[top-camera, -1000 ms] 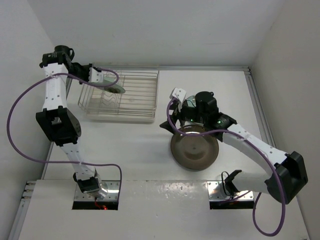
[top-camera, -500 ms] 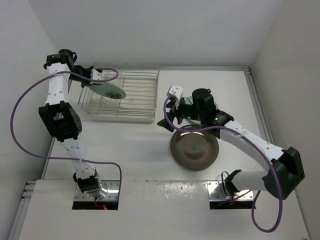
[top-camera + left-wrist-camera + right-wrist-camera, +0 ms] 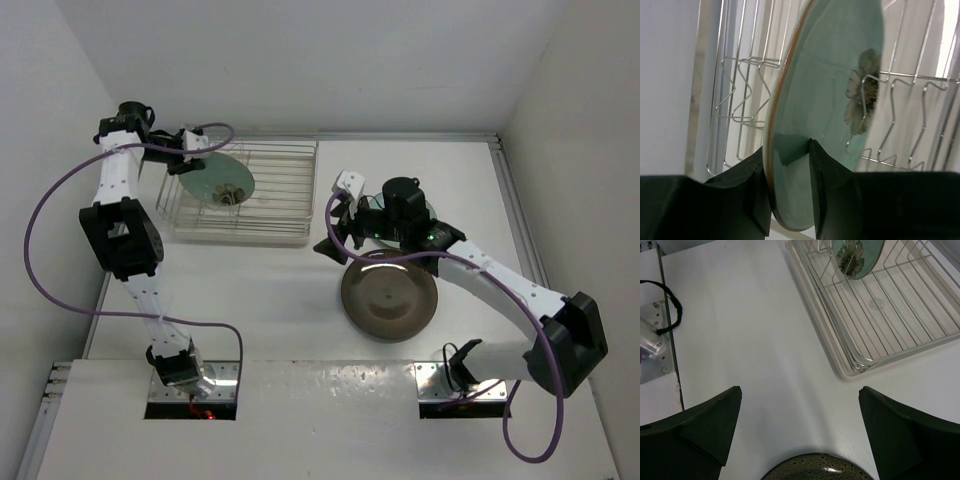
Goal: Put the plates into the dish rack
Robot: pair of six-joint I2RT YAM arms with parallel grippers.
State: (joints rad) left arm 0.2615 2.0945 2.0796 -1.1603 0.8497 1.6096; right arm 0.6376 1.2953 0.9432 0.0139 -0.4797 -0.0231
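- Since the earlier frames we see the mint-green plate (image 3: 222, 180) swing from nearly edge-on to a lean that shows its flower face. The right gripper (image 3: 335, 232) has hardly moved.
- The left gripper (image 3: 786, 150) is opening around the mint-green plate's rim, one finger on each face.
- The plate leans in the left end of the dish rack (image 3: 296, 190). The lower edge is down among the zigzag dividers (image 3: 742, 85); we cannot tell whether it rests in a slot.
- The right gripper's fingers (image 3: 705, 425) are spread wide with nothing between them. They hover above the table (image 3: 750, 330), just beyond the brown plate's far rim.
- We judge the task to be early: the first plate is in the rack and being released.
- The brown plate lies flat on the table, well apart from the rack, and remains to be loaded.
- We cannot make out a second mint-green plate for certain in these views.
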